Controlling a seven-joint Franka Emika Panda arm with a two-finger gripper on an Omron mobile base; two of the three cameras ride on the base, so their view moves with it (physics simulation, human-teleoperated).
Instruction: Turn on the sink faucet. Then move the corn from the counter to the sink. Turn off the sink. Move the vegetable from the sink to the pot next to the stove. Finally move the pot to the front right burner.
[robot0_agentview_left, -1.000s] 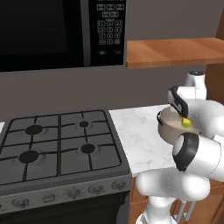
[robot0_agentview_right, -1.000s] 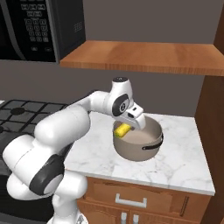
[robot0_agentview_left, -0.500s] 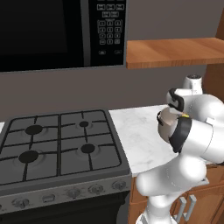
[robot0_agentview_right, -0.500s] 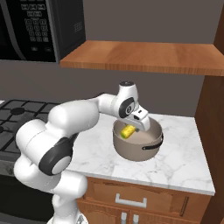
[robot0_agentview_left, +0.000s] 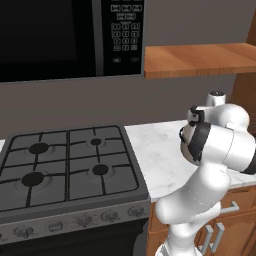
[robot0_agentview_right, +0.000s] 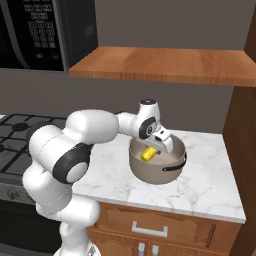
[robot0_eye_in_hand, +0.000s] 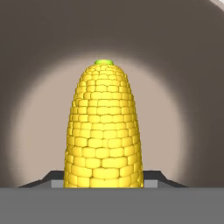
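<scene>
While the arm has swung right, its fingers (robot0_agentview_right: 154, 148), half closed on the corn (robot0_agentview_right: 148, 154), now hang inside the pot (robot0_agentview_right: 161, 171) on the worktop (robot0_agentview_right: 210, 186); release comes next.

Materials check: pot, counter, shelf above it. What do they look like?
Pot: likely brushed metal, matte beige-grey, with a black loop handle near the rim.
Counter: marble-look stone, white with grey veins, smooth.
Shelf: wood, warm brown with visible grain, probably a satin finish.
</scene>
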